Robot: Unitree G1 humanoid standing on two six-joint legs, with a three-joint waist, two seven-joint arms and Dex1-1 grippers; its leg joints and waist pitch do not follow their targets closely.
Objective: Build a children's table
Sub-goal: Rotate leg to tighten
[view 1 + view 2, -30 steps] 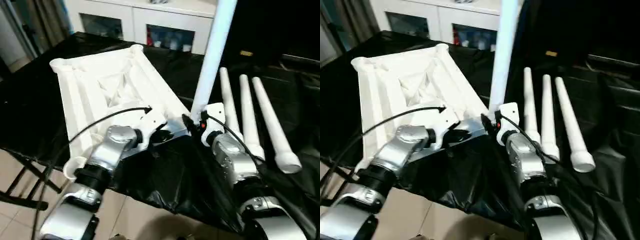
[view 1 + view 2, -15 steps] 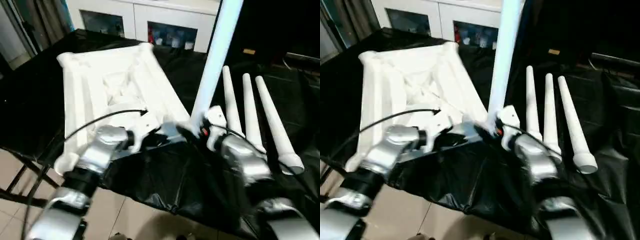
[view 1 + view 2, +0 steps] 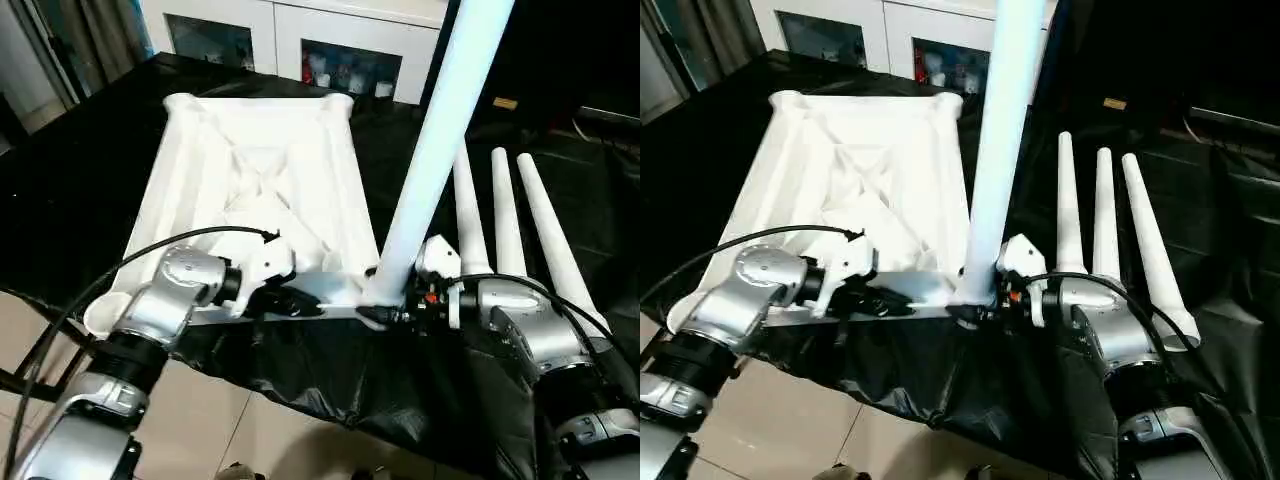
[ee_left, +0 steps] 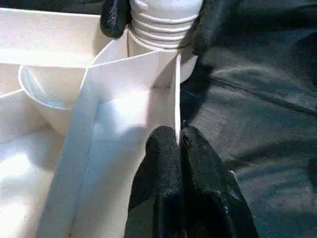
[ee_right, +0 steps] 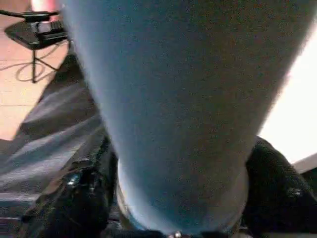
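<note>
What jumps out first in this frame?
A white leg stands upright at the near right corner of the upturned table top, with the right gripper around its base. The left gripper pinches the top's near rim; three spare legs lie to the right.

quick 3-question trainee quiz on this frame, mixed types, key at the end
1. How many legs lie loose on the black cloth?
2. True or false: the left gripper is shut on the thin edge wall of the table top.
3. The right gripper sits at the upright leg: A) its tip, B) its middle, C) its ridged base by the corner socket.

Key: 1) three; 2) true; 3) C.
</note>
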